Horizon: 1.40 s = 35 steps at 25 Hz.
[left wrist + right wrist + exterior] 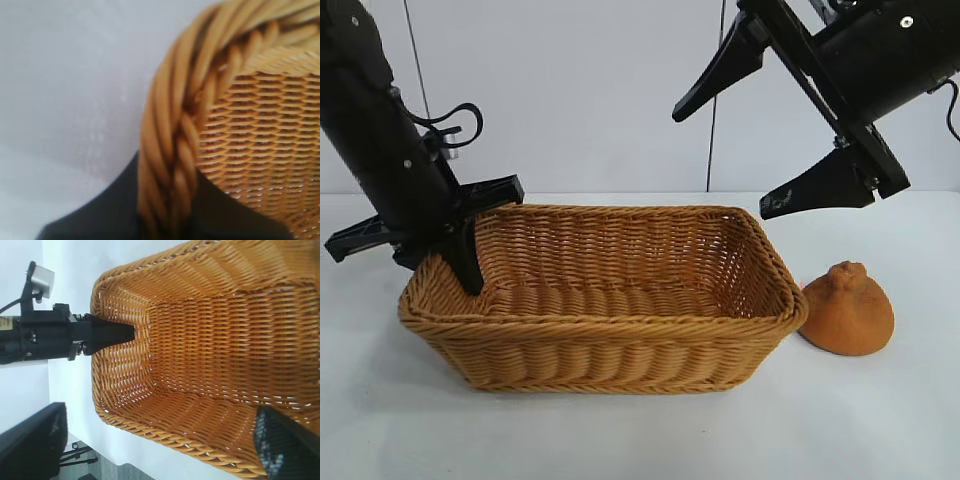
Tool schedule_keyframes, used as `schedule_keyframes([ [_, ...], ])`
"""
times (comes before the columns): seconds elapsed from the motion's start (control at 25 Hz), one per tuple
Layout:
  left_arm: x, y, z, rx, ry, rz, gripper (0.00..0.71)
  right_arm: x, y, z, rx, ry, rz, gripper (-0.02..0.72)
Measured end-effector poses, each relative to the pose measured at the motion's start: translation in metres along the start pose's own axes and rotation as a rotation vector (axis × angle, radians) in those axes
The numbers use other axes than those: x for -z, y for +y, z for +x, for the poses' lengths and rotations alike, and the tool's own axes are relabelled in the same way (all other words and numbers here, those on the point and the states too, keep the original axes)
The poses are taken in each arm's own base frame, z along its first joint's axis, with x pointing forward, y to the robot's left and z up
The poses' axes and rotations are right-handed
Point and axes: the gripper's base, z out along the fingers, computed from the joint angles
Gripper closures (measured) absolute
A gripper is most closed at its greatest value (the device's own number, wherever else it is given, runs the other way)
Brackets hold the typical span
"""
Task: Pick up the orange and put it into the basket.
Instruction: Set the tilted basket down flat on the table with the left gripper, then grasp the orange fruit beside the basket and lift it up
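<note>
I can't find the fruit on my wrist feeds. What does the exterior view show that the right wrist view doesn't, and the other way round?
Only the exterior view shows the orange, lying on the table outside the basket's right end, and the right gripper raised wide open above that end. Only the right wrist view shows the whole basket floor with nothing in it. Both show the left gripper straddling the basket's left rim, one finger inside.

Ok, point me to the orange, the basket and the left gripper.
orange (848,318), exterior view, front of its skin.
basket (620,325), exterior view, near rim.
left gripper (470,255), exterior view, at the basket's left rim.
</note>
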Motion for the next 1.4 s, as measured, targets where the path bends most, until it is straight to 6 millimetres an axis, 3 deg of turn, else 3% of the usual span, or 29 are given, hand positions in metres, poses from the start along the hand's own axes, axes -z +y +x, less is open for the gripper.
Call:
schedule_keyframes([
  [0.2,0.001,-0.001,0.002,0.008,0.027,0.008,0.196,0.000,0.000,0.000,0.000,0.000,0.000,0.010],
  [0.32,0.002,-0.001,0.005,0.007,0.055,0.006,0.121,0.000,0.000,0.000,0.000,0.000,0.000,0.010],
  [0.44,0.016,-0.004,0.007,-0.015,0.052,0.003,0.102,0.000,0.000,0.000,0.000,0.001,0.000,0.010],
  [0.68,0.077,-0.009,0.013,-0.150,-0.053,-0.070,0.098,0.000,0.000,0.000,0.000,0.001,0.000,0.010],
  [0.8,0.103,0.000,0.014,-0.182,-0.101,-0.137,0.098,0.000,0.000,0.000,0.000,0.001,0.000,0.010],
  [1.08,0.128,0.061,0.005,-0.098,-0.086,-0.306,0.098,0.000,0.000,0.000,0.000,0.001,0.000,0.010],
  [1.16,0.132,0.068,0.006,-0.078,-0.073,-0.318,0.098,0.000,0.000,0.000,0.001,0.001,0.000,0.010],
  [1.4,0.153,0.063,0.018,-0.078,-0.073,-0.315,0.098,0.000,0.000,0.000,0.002,0.002,0.002,0.010],
])
